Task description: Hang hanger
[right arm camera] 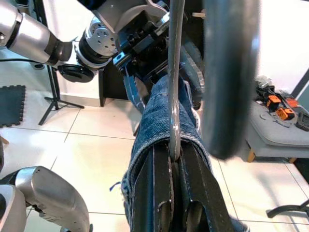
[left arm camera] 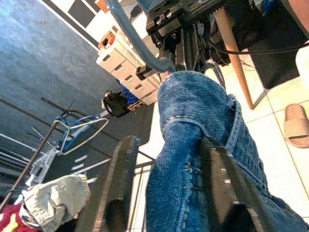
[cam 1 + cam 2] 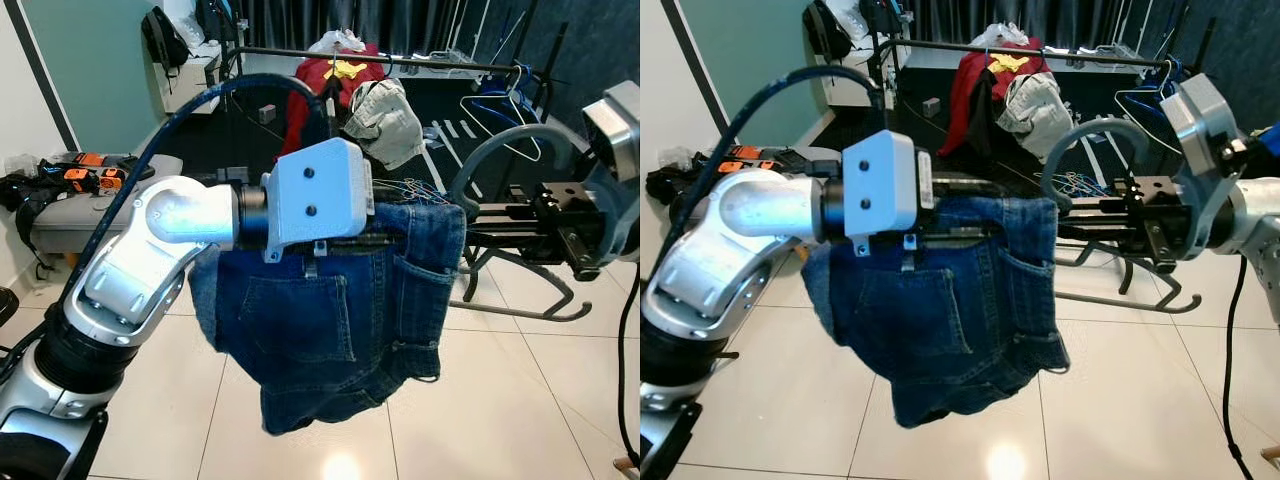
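No legible writing; left end effector [image 2: 164, 193] open around jeans' edge, right end effector [image 1: 175, 203] grasping hanger [image 3: 1090, 140]; clothes rail [image 3: 400, 62] far behind.

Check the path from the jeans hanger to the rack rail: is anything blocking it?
Partly. The rail ahead already carries a red garment, a pale garment and empty hangers; bare rail lies between them.

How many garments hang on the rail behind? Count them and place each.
2 clearly: a red garment at the middle of the rail, and a pale garment beside it, towards the robot's right. More may be hidden behind them.
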